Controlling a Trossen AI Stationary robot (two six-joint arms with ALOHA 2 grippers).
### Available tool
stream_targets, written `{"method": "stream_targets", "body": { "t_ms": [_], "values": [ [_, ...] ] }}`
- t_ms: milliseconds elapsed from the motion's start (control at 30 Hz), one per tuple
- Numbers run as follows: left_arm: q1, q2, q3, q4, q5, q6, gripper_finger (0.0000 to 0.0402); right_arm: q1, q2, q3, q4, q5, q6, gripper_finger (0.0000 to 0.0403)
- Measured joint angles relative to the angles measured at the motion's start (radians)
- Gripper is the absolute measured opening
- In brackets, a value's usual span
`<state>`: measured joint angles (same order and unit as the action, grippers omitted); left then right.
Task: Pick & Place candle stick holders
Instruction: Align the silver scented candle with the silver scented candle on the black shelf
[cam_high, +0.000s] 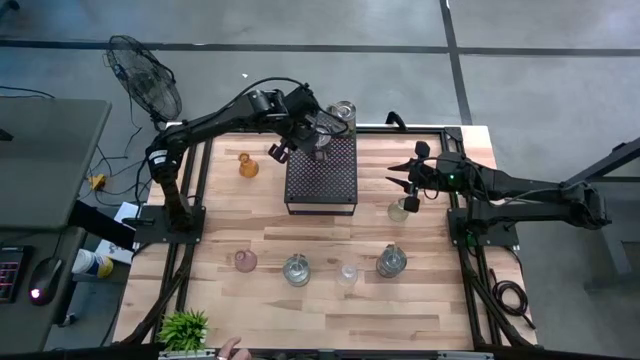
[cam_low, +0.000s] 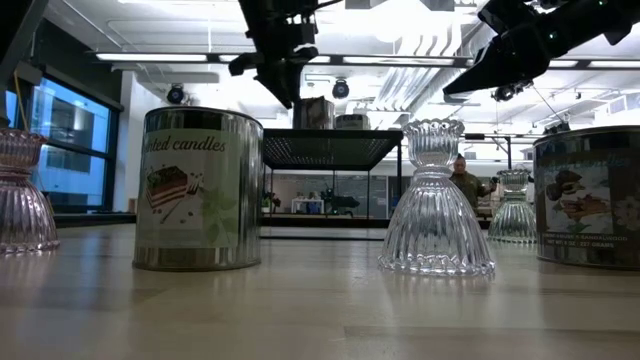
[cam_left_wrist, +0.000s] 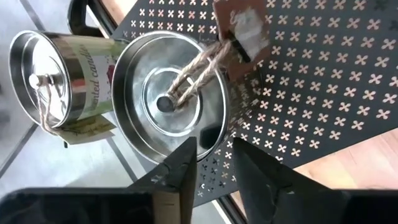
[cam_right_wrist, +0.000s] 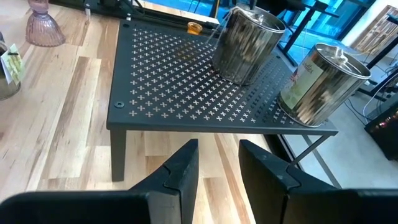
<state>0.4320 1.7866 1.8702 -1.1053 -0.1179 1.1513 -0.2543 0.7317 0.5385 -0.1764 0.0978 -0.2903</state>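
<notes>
A: The left gripper (cam_high: 318, 138), fingers slightly parted and empty, hovers over a tin (cam_left_wrist: 171, 99) on the tray's (cam_high: 320, 185) far end, seemingly just placed.

B: The right gripper (cam_high: 412, 178), parted too, should next close around the clear holder (cam_high: 398, 209) beside it.

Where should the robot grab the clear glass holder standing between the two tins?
Probably at the narrow neck of the holder, coming straight down with a finger on each side. It stands upright, the neck is its thinnest part, and the flared cup above should keep it from slipping out.
</notes>
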Motion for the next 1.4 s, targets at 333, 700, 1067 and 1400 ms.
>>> {"method": "stream_targets", "body": {
  "t_ms": [333, 700, 1067, 1400],
  "values": [
    [0.0, -0.002, 0.001, -0.002, 0.006, -0.01, 0.0007, 0.0, 0.0, 0.0, 0.001, 0.0, 0.001, 0.0108],
    [0.0, -0.002, 0.002, -0.002, -0.005, -0.245, 0.0002, 0.0, 0.0, 0.0, 0.001, 0.0, 0.002, 0.0108],
    [0.0, 0.002, 0.041, 0.015, -0.053, -0.697, 0.0, 0.0, 0.0, 0.0, 0.02, 0.0, 0.002, 0.0108],
    [-0.001, -0.001, 0.098, 0.086, -0.034, -0.97, 0.0, 0.0, 0.0, 0.0, 0.031, 0.0, 0.024, 0.0108]
  ]
}}
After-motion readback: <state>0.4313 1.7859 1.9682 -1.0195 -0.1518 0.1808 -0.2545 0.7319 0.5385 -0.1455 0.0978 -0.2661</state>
